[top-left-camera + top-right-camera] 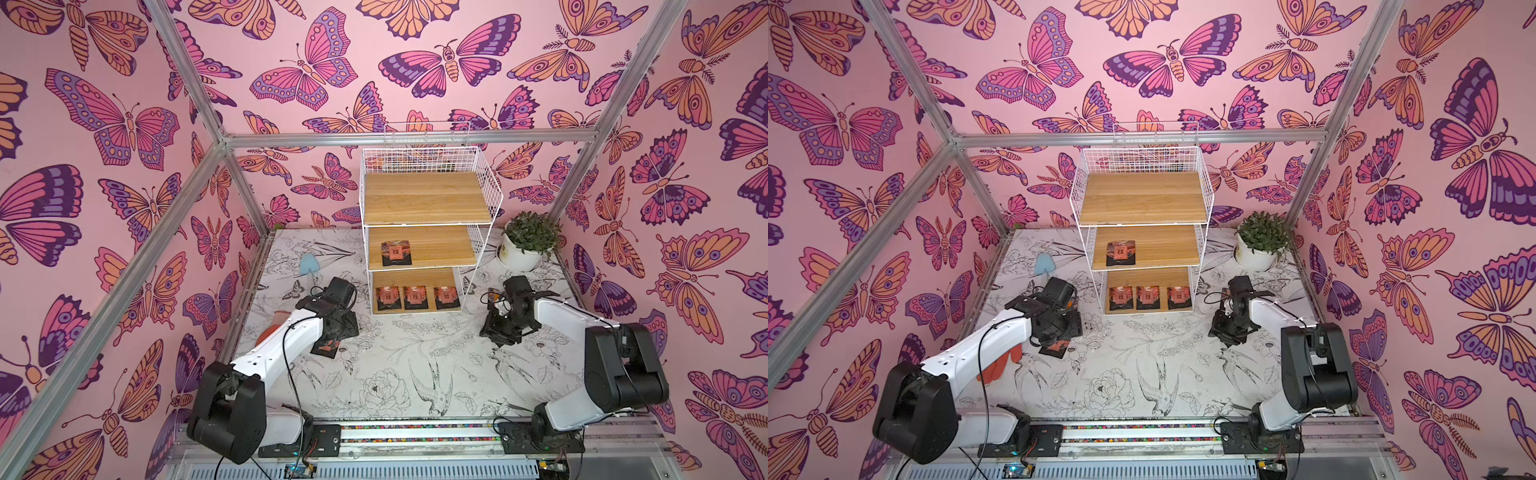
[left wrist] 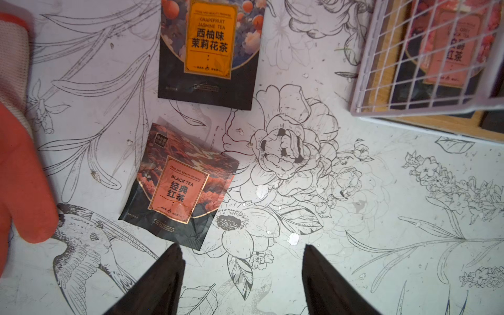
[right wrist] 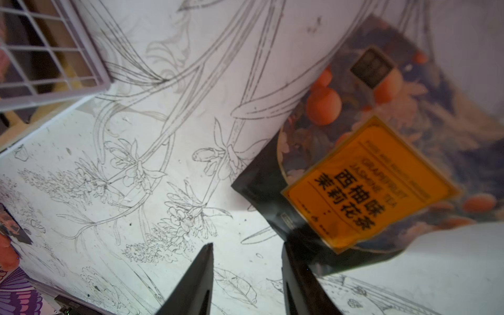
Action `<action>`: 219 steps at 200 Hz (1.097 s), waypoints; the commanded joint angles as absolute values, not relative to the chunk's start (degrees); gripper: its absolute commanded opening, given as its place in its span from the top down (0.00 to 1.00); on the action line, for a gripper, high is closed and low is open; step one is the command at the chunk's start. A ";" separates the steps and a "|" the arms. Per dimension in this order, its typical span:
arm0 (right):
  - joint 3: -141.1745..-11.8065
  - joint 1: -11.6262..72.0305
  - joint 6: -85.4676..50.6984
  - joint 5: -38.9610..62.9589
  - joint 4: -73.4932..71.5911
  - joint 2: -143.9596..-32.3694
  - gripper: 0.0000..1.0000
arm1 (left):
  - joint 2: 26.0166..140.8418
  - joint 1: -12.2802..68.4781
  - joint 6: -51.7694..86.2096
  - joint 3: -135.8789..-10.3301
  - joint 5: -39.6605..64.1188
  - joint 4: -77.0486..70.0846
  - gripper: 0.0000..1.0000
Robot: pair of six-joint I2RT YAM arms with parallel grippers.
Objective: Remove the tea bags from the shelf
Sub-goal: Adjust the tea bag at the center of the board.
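The shelf (image 1: 428, 199) (image 1: 1144, 199) stands at the back of the table. One tea bag (image 1: 397, 252) lies on its middle board and three tea bags (image 1: 415, 297) lie in a row on its bottom board. My left gripper (image 2: 241, 246) (image 1: 336, 332) is open over the table, nothing between its fingers. Just beyond it lie a reddish-label tea bag (image 2: 180, 185) and an orange-label tea bag (image 2: 208, 51). My right gripper (image 3: 246, 245) (image 1: 496, 330) is open right of the shelf. A blurred orange-label tea bag (image 3: 368, 177) sits against the outside of one finger.
A white plant pot (image 1: 519, 253) stands at the back right. An orange glove (image 2: 21, 177) (image 1: 998, 365) lies under the left arm, close to the loose sachets. A small light-blue object (image 1: 308, 264) lies left of the shelf. Metal frame posts border the table.
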State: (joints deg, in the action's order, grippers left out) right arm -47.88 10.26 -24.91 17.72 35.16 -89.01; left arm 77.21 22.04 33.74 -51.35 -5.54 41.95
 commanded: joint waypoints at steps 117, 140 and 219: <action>-46.82 8.63 -26.07 5.14 42.54 -79.20 0.50 | 75.48 22.30 33.93 -49.24 -4.83 42.21 0.28; -48.61 7.52 -26.51 -0.61 45.07 -75.95 0.48 | 75.13 22.32 34.17 -49.22 -4.84 42.24 0.28; -51.20 -5.62 -24.15 2.13 39.78 -85.04 0.36 | 76.12 22.41 34.14 -50.01 -4.83 42.08 0.28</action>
